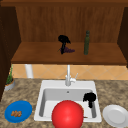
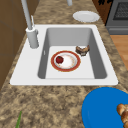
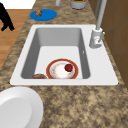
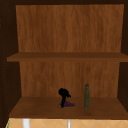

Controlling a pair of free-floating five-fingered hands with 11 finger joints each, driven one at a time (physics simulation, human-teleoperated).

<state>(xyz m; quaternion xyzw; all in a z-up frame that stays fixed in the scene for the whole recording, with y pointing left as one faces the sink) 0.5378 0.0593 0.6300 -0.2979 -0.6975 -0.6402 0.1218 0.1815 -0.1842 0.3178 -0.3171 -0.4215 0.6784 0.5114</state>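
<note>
Two black hands were seen. The fingers of the left hand (image 1: pixel 63 41) were curled downward onto a small purple thing (image 1: pixel 68 50) lying on the lower cabinet shelf (image 1: pixel 37 56); whether the thing was actually pinched or merely touched could not be told. In the upper view the same hand (image 4: pixel 63 93) was seen over the purple thing (image 4: pixel 68 104), with a dark green bottle (image 4: pixel 86 96) standing upright near it to the right.

The purple thing was judged, from its flat, ragged outline, to be light and soft, perhaps a bunch of small fruit or a limp scrap. A gentle pinch from above, near its left end under the fingers, was judged the best hold. Little weight was to be expected, though a soft thing might be squashed or might sag.

The right hand (image 1: pixel 89 98) was seen hanging over the right part of the sink (image 1: pixel 47 83), its fingers curled and nothing held.

Lower down, a red-rimmed plate (image 2: pixel 65 61) with a small red fruit (image 2: pixel 59 59) on it was seen in the basin, with a brown round thing (image 2: pixel 82 50) just beside it. A tap (image 1: pixel 68 75) stood behind the sink. On the bench (image 1: pixel 27 88), a blue plate (image 1: pixel 18 111) with brown bits was seen at the left and a white plate (image 1: pixel 115 115) at the right.
</note>
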